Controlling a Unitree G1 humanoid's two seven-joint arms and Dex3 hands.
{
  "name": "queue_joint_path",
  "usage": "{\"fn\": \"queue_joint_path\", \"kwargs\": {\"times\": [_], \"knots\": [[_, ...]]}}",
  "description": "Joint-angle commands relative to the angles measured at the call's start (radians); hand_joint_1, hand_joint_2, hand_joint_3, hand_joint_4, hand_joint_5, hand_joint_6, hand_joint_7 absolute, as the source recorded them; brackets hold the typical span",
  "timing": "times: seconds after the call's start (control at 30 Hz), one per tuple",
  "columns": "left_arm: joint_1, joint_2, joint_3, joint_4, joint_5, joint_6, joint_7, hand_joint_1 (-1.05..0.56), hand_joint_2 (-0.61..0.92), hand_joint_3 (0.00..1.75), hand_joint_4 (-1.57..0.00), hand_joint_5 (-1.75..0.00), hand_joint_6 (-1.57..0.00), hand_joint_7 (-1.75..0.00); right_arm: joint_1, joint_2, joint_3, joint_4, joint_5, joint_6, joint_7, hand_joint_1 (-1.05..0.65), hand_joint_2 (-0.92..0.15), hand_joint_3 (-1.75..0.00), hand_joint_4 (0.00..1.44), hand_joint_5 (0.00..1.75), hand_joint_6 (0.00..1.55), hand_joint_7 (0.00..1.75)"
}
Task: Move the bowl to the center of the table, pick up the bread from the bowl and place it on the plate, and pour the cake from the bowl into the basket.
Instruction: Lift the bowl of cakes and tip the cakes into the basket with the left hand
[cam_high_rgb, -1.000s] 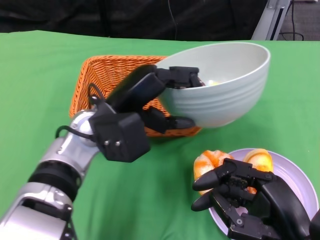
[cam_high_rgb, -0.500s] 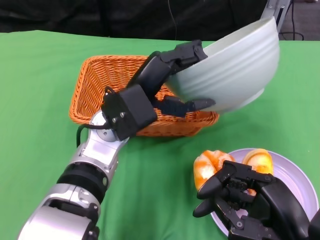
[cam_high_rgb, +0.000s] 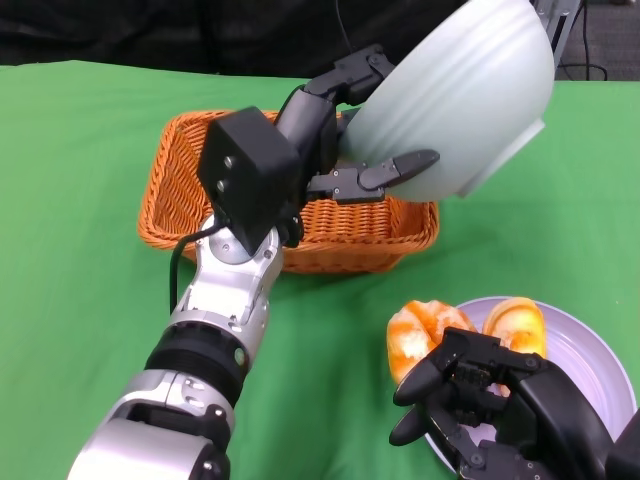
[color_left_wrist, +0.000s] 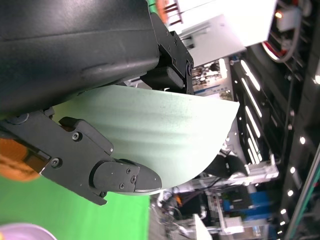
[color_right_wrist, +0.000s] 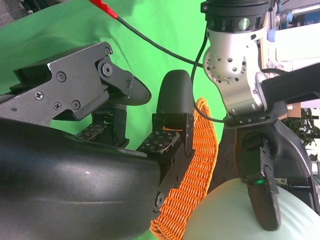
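Note:
My left hand (cam_high_rgb: 335, 135) grips the rim of the pale green bowl (cam_high_rgb: 465, 95) and holds it in the air, tipped steeply on its side over the orange wicker basket (cam_high_rgb: 215, 165). The bowl's underside faces the head camera, so its inside and the cake are hidden. In the left wrist view the fingers (color_left_wrist: 107, 172) clamp the bowl wall (color_left_wrist: 165, 130). Two golden bread pieces (cam_high_rgb: 420, 328) (cam_high_rgb: 516, 320) lie at the far edge of the lavender plate (cam_high_rgb: 590, 350). My right hand (cam_high_rgb: 495, 410) hovers beside that bread, fingers (color_right_wrist: 172, 112) loosely apart and holding nothing.
The green cloth (cam_high_rgb: 80, 150) covers the whole table. The basket's near wall (color_right_wrist: 197, 170) shows in the right wrist view beside the bowl (color_right_wrist: 225, 212) and my left forearm (color_right_wrist: 232, 65). A dark backdrop runs along the table's far edge.
My left hand has raised the bowl and tipped it much further, from nearly level to on its side above the basket. The right hand and the bread have stayed put.

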Motion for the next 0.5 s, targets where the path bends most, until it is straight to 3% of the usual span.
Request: {"fn": "queue_joint_path", "kwargs": {"times": [0.03, 0.33, 0.5], "knots": [[-0.048, -0.012, 0.033, -0.041, -0.052, 0.049, -0.011, -0.28, 0.92, 0.46, -0.68, -1.75, -0.55, -1.56, 0.005, -0.009, 0.001, 0.002, -0.005, -0.022, 0.000, -0.08, -0.64, -1.00, 0.77, 1.09, 0.65, 1.25], [-0.100, -0.029, 0.118, -0.033, -0.151, 0.248, -0.014, -0.26, 0.92, 0.47, -0.67, -1.75, -0.54, -1.64, 0.008, -0.011, 0.001, 0.000, -0.003, -0.012, 0.002, -0.08, -0.68, -0.94, 0.76, 1.12, 0.63, 1.29], [-0.125, -0.028, 0.165, -0.026, -0.200, 0.359, -0.013, -0.18, 0.86, 0.59, -0.71, -1.75, -0.57, -1.69, 0.010, -0.013, 0.001, 0.001, -0.004, -0.013, 0.003, -0.08, -0.68, -0.93, 0.76, 1.13, 0.63, 1.29]]}}
